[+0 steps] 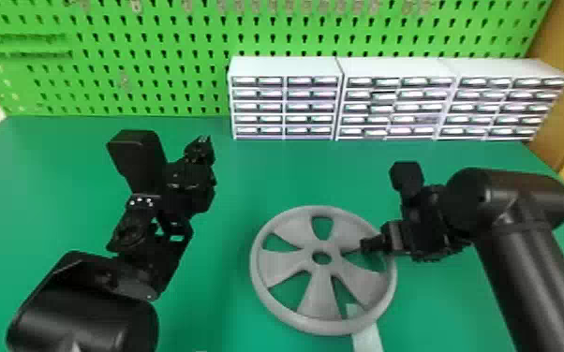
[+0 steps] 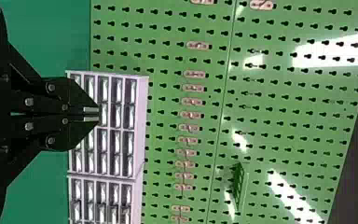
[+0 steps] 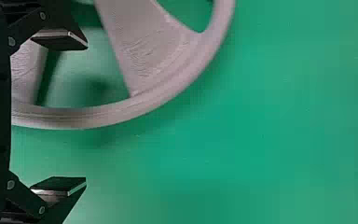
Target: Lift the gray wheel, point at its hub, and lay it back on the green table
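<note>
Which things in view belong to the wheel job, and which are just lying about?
For the job:
gray wheel
green table
right pincer, open, at the wheel's right side
left pincer, shut, left of the wheel

Just there:
white drawer units, at the table's back
green pegboard, behind them
pale strip, partly under the wheel

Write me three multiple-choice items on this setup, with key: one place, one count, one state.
1. Where is the right gripper on the gray wheel?
A) At the hub
B) At its right side
C) At its left side

2. How many spokes has the wheel?
A) Three
B) Eight
C) Five

3. How is the left gripper?
A) Shut
B) Wide open
C) Clamped on the wheel

Key:
1 B: the head view has it over the right rim.
2 C: five spokes separate five openings.
3 A: the left wrist view has its fingers together, away from the wheel.
</note>
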